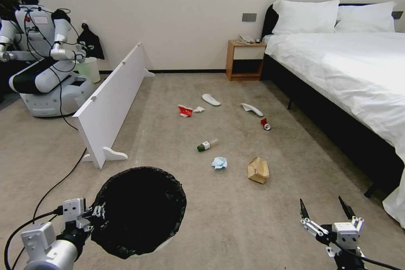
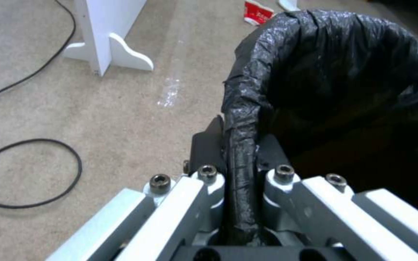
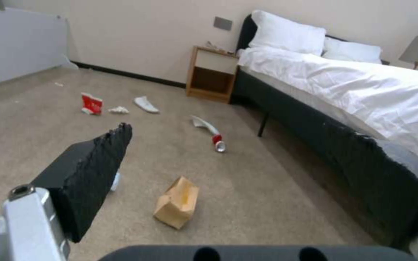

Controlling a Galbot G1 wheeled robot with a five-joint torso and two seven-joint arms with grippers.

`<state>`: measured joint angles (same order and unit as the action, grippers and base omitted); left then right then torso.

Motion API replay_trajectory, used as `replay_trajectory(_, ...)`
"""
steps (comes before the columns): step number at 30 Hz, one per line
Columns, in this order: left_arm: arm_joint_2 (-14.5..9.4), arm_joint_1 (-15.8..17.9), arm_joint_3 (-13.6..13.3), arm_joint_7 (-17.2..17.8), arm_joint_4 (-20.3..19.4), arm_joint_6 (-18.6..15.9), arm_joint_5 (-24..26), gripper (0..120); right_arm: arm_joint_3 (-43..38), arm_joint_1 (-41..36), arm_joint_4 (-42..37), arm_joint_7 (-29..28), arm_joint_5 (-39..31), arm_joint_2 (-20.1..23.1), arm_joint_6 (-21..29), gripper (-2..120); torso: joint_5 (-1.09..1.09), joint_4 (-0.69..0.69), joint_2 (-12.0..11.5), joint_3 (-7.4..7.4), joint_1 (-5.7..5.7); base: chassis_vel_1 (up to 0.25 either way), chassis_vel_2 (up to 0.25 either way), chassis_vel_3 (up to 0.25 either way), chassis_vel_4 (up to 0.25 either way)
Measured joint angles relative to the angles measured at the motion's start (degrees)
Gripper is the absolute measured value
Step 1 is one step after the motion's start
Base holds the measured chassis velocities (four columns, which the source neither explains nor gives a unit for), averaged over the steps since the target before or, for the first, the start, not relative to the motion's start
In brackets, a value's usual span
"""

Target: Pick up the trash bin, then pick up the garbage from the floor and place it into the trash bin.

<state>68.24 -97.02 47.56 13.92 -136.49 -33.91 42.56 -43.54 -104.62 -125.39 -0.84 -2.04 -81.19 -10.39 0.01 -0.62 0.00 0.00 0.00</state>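
two hands show at the bottom of the head view: the left hand [image 1: 96,212], lower left, is clamped on the black-lined rim of the bin [image 1: 139,211], and the right hand [image 1: 325,211], lower right, hangs with fingers apart above bare carpet. litter lies mid-frame on the floor: paper bag [image 1: 258,170], blue tissue [image 1: 219,162], bottle [image 1: 206,145], can [image 1: 265,124], cup [image 1: 184,111], two slippers [image 1: 211,100].

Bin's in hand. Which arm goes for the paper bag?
Right. The right gripper is open and free, nearest the paper bag. The left gripper is shut on the trash bin rim.
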Motion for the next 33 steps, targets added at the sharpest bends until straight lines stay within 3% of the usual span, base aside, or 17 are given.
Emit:
replay_trajectory(11,1.3,-0.5,-0.1,-0.2,0.0,0.6,-0.8,4,0.5,0.2,0.5,0.2,-0.1,-0.8,-0.8,100,-0.01,0.00,0.0,0.00,0.00,0.000,0.000,0.000,0.000)
replay_trajectory(33,0.7,-1.5,0.1,-0.3,-0.4,1.2,0.4,4,-0.3,-0.6,0.0,2.0,0.5,-2.4,-2.5,100,-0.01,0.00,0.0,0.00,0.00,-0.029,0.033,0.028,-0.032)
